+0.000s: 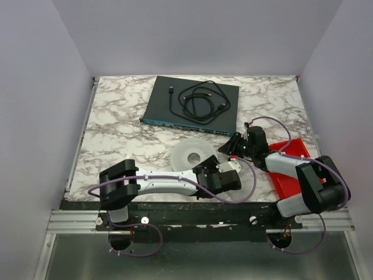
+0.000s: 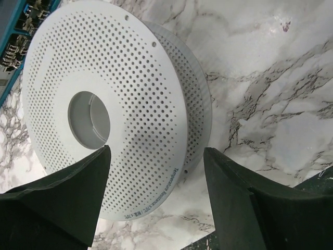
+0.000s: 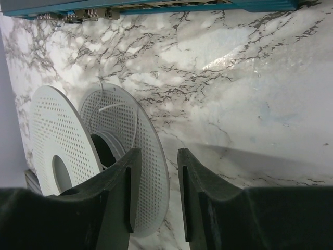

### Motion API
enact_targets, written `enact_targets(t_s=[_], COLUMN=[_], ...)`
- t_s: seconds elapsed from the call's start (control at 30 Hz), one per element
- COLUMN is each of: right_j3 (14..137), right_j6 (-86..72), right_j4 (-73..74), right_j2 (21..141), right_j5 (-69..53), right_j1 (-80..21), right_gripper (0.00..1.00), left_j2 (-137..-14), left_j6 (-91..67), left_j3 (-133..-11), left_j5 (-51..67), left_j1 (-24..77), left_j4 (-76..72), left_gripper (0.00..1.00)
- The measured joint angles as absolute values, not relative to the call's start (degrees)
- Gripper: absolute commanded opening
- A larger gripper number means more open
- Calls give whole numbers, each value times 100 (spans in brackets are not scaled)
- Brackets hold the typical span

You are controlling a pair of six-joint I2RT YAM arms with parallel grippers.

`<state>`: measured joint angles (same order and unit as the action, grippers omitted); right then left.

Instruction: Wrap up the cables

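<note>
Down at the near edge, a metal rail (image 1: 192, 220) closes off the marble table (image 1: 116, 134), and both arms reach in over it toward the middle. The left gripper (image 2: 156, 151) sits just near-right of the spool (image 1: 192, 156). Its jaws stand wide apart with the spool's rim in the gap between them. One jaw tip overlaps the perforated face, but contact cannot be judged, and nothing is clamped.

The spool rests about mid-table with a perforated face turned up toward the overhead camera, so its hub axis runs roughly upward. Whether it lies flat or tipped cannot be told. Between the flanges the thin white wire (image 3: 112, 108) shows as loose strands against the far flange's inner face, and a free end is visible.

The right gripper (image 3: 157, 151) meets the spool from the right, jaws drawn close with a narrow slit left. The flange's rim shows in that slit with marble beside it, so it grips nothing.

Bare marble lies left of the spool and in a band beyond it. To the right, a red tray (image 1: 285, 184) sits under the right arm (image 1: 285, 162). Farther off, a network switch (image 1: 169, 102) carries a coiled black cable (image 1: 201, 99), and walls (image 1: 35, 116) close three sides.
</note>
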<state>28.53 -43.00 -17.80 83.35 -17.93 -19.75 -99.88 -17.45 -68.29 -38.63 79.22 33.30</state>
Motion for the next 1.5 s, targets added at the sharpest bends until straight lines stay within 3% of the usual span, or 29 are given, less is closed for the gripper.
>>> enact_targets(t_s=[0.1,0.5,0.6,0.67,0.73,1.0,1.27,1.5], right_j3=[2877,3234,3439,3662,3922,5133,5767,5913], right_j6=[-4283,-4193,-4169,-4125,-4069,-3865,-3732,-3570], right_j4=[-1634,-624,-115,255,578,1570,2102,2351], right_j2=[8235,7780,7500,7277,7048,6270,6045,6206], right_j5=[-1745,-1225,-982,-867,-788,-683,-615,-451], right_j1=[-1975,-1975,-1975,-1975,-1975,-1984,-1992,-1992], right_gripper=[47,79,87,94,100,100,100,100], left_j2=[-9845,-9045,-8680,-8263,-7706,-6045,-5660,-5662], left_j6=[-1800,-2161,-2322,-2462,-2587,-3035,-3301,-3470], left_j3=[-6888,-6899,-6834,-6694,-6482,-6023,-5911,-5911], left_j5=[-3804,-3350,-3065,-2836,-2563,-1817,-1562,-1291], left_j1=[7848,7400,7183,6945,6584,4998,3986,3675], left_j4=[3365,3509,3505,3479,3378,3361,3647,3647], left_gripper=[74,78,85,98,99,99,99,99])
